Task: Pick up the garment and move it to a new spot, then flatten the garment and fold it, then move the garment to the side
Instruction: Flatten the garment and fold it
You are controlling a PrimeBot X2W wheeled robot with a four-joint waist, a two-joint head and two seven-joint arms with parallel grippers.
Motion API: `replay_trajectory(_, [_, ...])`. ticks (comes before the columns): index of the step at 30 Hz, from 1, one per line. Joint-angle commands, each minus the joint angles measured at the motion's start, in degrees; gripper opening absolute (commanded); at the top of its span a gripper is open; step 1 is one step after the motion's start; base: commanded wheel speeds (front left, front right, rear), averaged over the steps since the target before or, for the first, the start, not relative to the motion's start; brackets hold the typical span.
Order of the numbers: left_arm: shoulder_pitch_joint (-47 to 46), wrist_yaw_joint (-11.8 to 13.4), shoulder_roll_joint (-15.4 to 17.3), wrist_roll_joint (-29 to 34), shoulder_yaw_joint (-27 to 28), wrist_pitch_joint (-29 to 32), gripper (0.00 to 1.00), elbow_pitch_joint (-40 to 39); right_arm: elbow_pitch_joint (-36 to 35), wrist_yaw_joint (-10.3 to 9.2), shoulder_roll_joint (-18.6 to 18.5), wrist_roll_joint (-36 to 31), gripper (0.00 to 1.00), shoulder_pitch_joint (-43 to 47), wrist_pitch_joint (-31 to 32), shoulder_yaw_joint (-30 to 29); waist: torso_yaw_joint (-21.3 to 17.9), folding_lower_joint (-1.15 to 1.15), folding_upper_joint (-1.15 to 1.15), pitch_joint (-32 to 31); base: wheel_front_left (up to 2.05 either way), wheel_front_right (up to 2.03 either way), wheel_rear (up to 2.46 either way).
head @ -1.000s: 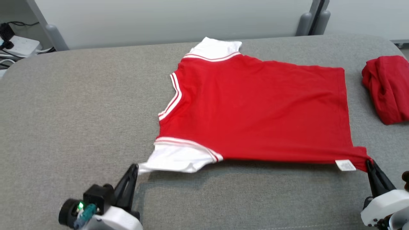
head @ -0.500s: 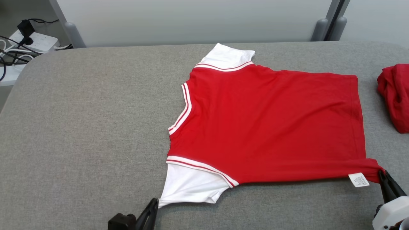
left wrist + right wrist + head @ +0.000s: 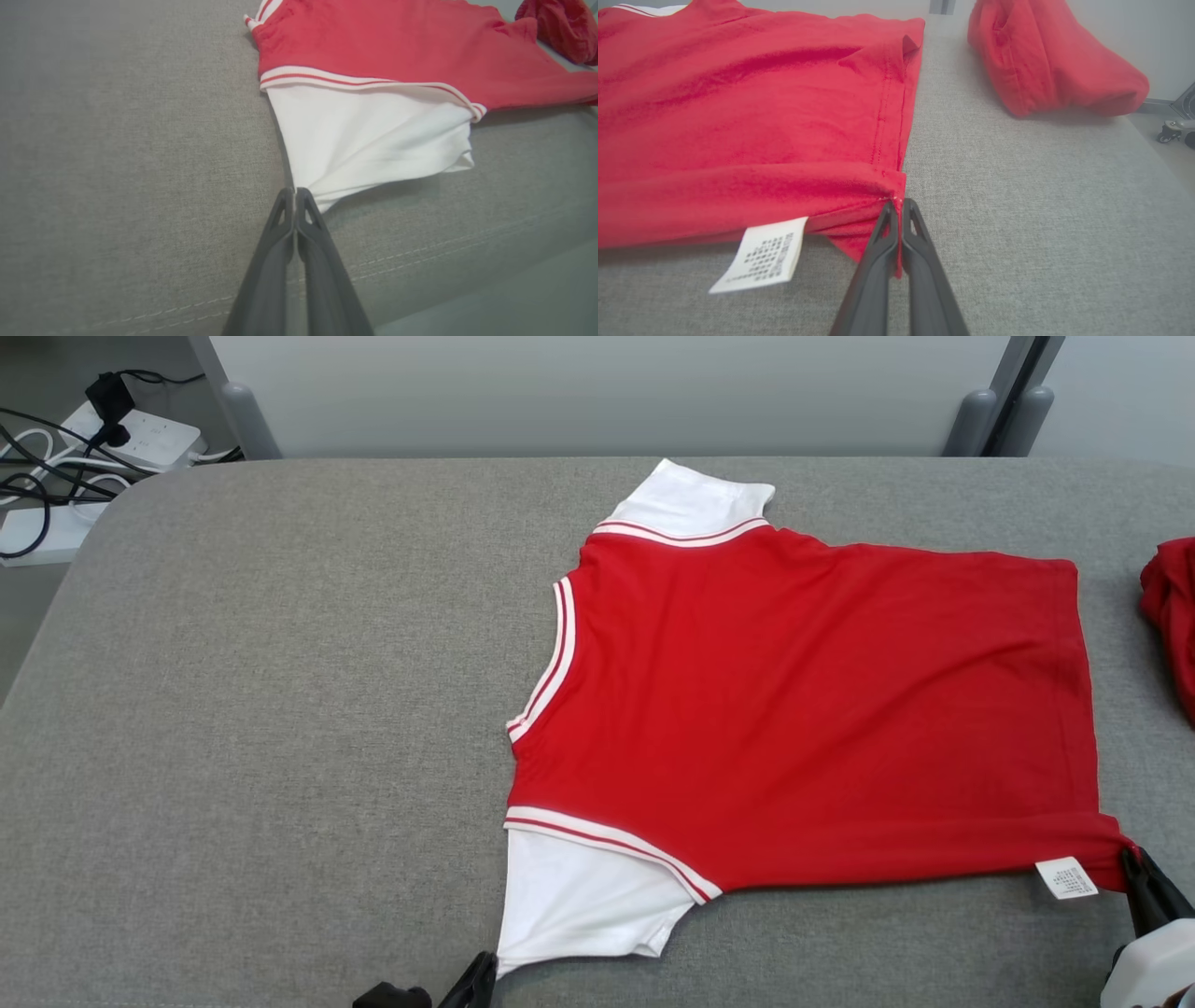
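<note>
1. Head view: the garment (image 3: 803, 709), a red shirt with white sleeves, is seen spread over the right half of the grey tabletop (image 3: 280, 709), with the collar turned to the robot's left and the hem to its right. The tip of the near sleeve (image 3: 583, 905) is pinched by the left pincer (image 3: 481, 982). The near hem corner, just beside the care label (image 3: 1066, 878), is pinched by the right pincer (image 3: 1141, 873). The near edge is drawn taut between the two. A red bundle (image 3: 1172, 616) is seen at the right edge, apart from the garment
2. Left wrist view: the left pincer (image 3: 295, 192) is shown pressed together on the white sleeve tip. The sleeve is raised slightly off the tabletop there, and a shadow is cast beneath it
3. Right wrist view: the right pincer (image 3: 900, 203) is shown clamped on the red hem corner, with the label hanging just beside it and the bundle lying well beyond
4. Progress: the relocation is judged to be done or nearly done, and the flattening to be under way, since the body lies mostly smooth with only faint creases. No fold has been made, and the final move to the side is judged to be left
</note>
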Motion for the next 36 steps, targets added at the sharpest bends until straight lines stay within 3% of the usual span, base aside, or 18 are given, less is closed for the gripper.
replay_trajectory(1, [-1.1, 0.3, 0.0, -0.5, 1.7, -0.1, 0.00, -0.2, -0.2, -0.01, -1.9, -0.2, 0.28, -1.1, -0.6, 0.9, 0.0, 0.00, 0.00, -0.1, 0.00, 0.00, 0.00])
replay_trajectory(2, [-1.4, 0.3, -0.1, -0.5, 1.6, -0.2, 0.00, 0.5, 0.0, -0.01, -1.7, -0.1, 0.39, -1.1, -0.6, 1.0, -0.1, 0.00, 0.00, -0.2, 0.00, 0.00, 0.00])
replay_trajectory(3, [-1.7, 0.3, -0.3, -0.6, 1.5, -0.4, 0.00, 1.0, 0.1, -0.01, -1.7, -0.1, 0.94, -1.0, -0.6, 1.1, -0.2, 0.00, 0.00, -0.3, 0.00, 0.00, 0.00])
replay_trajectory(4, [-2.0, 0.4, -0.5, -0.6, 1.4, -0.6, 0.00, 1.6, 0.0, -0.01, -1.6, 0.0, 1.00, -1.1, -0.6, 0.9, -0.3, 0.00, 0.00, -0.4, 0.00, 0.00, 0.00])
replay_trajectory(6, [-2.6, 0.5, -0.8, -0.8, 1.2, -1.0, 0.00, 2.5, -0.4, -0.01, -1.5, 0.1, 1.00, -1.0, -0.6, 0.6, -0.7, 0.00, 0.00, -0.9, 0.00, 0.00, 0.00])
replay_trajectory(7, [-3.0, 0.7, -1.1, -0.9, 1.0, -1.2, 0.05, 3.2, -1.2, -0.01, -1.3, 0.2, 1.00, -0.7, -0.6, -0.1, -1.2, 0.00, 0.00, -1.5, 0.00, 0.00, 0.00])
replay_trajectory(8, [-3.2, 1.2, -1.1, -1.0, 1.2, -1.3, 0.99, 3.7, -2.7, -0.01, -1.1, 0.3, 1.00, -0.3, -0.6, -0.8, -1.7, 0.00, 0.00, -2.2, 0.00, 0.00, 0.00])
replay_trajectory(17, [-2.7, 5.3, -0.8, -2.4, 5.0, -2.6, 1.00, -1.0, -12.3, -0.01, 0.8, 2.0, 1.00, 2.3, -0.6, 0.0, -3.2, 0.00, 0.00, -5.3, 0.00, 0.00, 0.00])
replay_trajectory(27, [-1.5, 7.3, -1.2, -5.1, 10.2, -4.2, 1.00, -10.7, -23.3, -0.01, 2.6, 4.6, 1.00, 5.9, -0.6, 3.1, -3.2, 0.00, 0.00, -8.1, 0.00, 0.00, 0.00])
replay_trajectory(31, [-0.2, 7.7, -2.1, -4.7, 13.0, -4.4, 1.00, -17.3, -28.3, -0.01, 3.6, 5.2, 1.00, 7.9, -0.6, 3.3, -3.6, 0.00, 0.00, -9.3, 0.00, 0.00, 0.00])
replay_trajectory(36, [2.9, 6.0, -2.9, -3.1, 15.0, -4.4, 1.00, -24.0, -32.6, -0.01, 4.3, 6.2, 1.00, 10.8, -0.6, 3.9, -4.2, 0.00, 0.00, -10.3, 0.00, 0.00, 0.00])
